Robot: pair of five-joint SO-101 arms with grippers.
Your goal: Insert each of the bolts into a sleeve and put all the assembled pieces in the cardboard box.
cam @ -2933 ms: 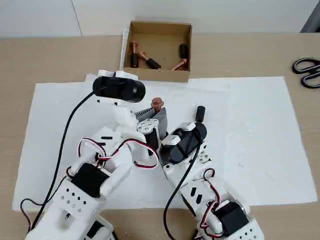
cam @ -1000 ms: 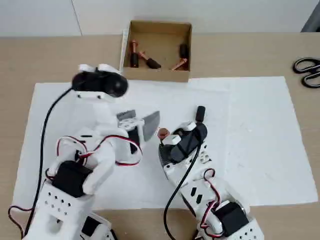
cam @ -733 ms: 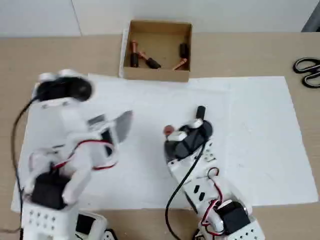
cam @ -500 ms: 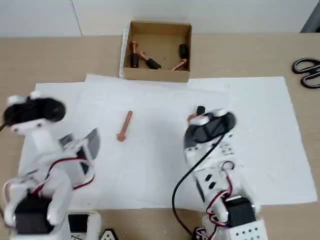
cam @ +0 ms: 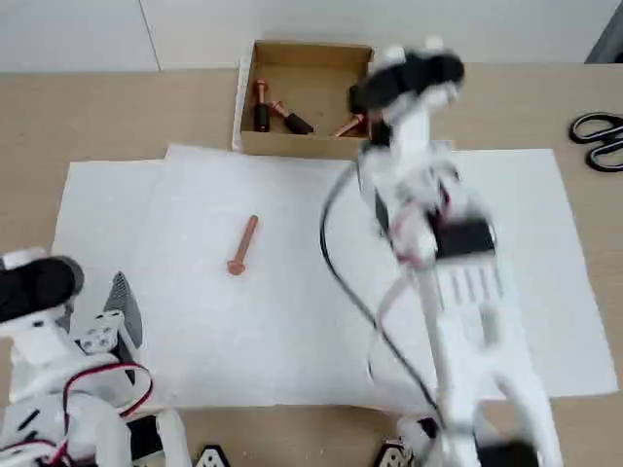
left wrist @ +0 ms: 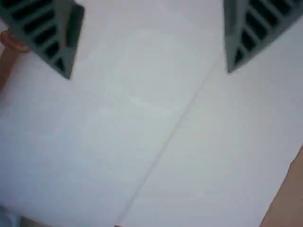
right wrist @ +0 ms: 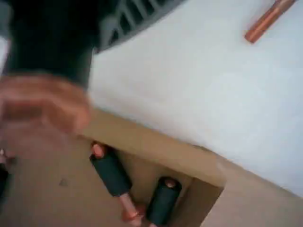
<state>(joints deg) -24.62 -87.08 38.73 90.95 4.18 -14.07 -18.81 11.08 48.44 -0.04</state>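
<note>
A lone copper bolt (cam: 243, 244) lies on the white paper (cam: 292, 311), left of the middle; it is the same bolt (right wrist: 270, 19) that the right wrist view shows. My right arm stretches to the cardboard box (cam: 255, 95), and my right gripper (cam: 373, 125) is over its near right corner, shut on a black sleeve (right wrist: 47, 45) with a copper bolt head (right wrist: 42, 105) sticking out. Several assembled pieces (cam: 292, 119) lie in the box, two of them (right wrist: 111, 174) to the left of the held one. My left gripper (left wrist: 147, 68) stands open over bare paper at the near left (cam: 119, 304).
Black scissors (cam: 599, 136) lie on the wooden table at the far right. The paper covers most of the table between the arms and the box.
My left arm has pulled back to the near left corner, leaving a copper bolt on the paper. My right arm has swung forward to the box with the sleeved bolt.
</note>
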